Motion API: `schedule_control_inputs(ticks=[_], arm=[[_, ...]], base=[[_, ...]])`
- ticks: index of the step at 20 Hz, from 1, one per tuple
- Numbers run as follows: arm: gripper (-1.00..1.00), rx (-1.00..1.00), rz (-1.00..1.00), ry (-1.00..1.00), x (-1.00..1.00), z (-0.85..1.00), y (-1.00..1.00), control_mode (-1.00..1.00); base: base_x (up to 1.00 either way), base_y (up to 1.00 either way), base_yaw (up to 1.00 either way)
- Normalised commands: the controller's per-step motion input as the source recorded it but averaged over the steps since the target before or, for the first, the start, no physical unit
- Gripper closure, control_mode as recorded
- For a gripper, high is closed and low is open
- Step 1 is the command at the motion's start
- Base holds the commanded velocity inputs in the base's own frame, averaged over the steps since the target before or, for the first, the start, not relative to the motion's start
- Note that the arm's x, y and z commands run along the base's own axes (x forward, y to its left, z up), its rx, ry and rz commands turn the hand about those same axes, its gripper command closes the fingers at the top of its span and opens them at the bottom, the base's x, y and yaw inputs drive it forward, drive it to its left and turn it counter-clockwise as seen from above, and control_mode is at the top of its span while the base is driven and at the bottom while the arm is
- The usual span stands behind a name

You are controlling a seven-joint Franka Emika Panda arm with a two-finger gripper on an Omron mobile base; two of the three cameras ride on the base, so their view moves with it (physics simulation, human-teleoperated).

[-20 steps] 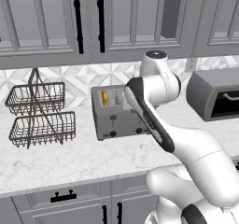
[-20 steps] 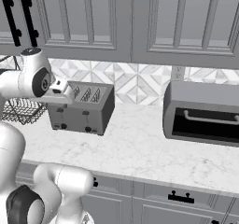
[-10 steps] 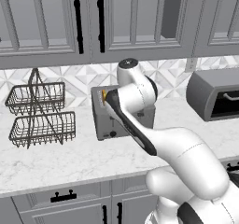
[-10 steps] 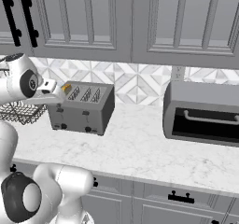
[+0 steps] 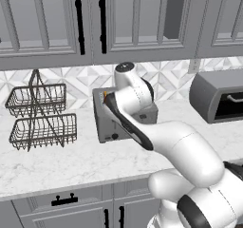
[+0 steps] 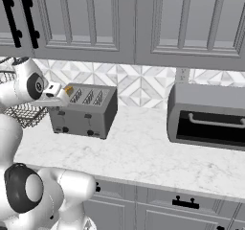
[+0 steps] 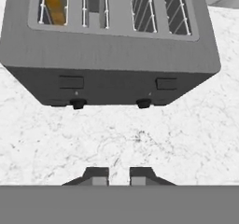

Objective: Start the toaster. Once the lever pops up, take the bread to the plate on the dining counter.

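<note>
The grey four-slot toaster (image 7: 112,55) stands on the marble worktop, seen from above and in front in the hand view. A golden slice of bread (image 7: 53,3) stands in its leftmost slot, also showing as an orange corner (image 6: 69,90). Two black levers (image 7: 71,82) sit on the front face above two black knobs (image 7: 78,103). My gripper (image 7: 119,176) hovers in front of the toaster over the worktop, its fingertips (image 7: 95,175) close together and holding nothing. In the right base view the hand (image 6: 52,92) is at the toaster's left front corner. The plate and dining counter are out of view.
A two-tier wire basket (image 5: 40,115) stands left of the toaster. A larger grey toaster oven (image 6: 208,116) sits to the right. Grey wall cabinets (image 5: 95,23) hang overhead, and marble worktop (image 6: 143,152) lies bare in front of the toaster.
The arm has swung left, carrying the hand a little further towards the toaster's left front corner. The toaster and bread have stayed put.
</note>
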Motion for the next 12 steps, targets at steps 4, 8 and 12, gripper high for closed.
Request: schedule_control_inputs(ticks=[4, 8, 12], arm=[[1.00, 0.04, -0.09, -0.01, 0.21, -0.32, 0.00, -1.00], [1.00, 0.04, -0.10, 0.00, 0.27, -0.15, 0.08, -1.00], [1.00, 0.04, -0.11, 0.00, 0.15, -0.09, 0.30, -1.00]], base=[[0.00, 0.00, 0.00], [0.00, 0.00, 0.00], [0.00, 0.00, 0.00]])
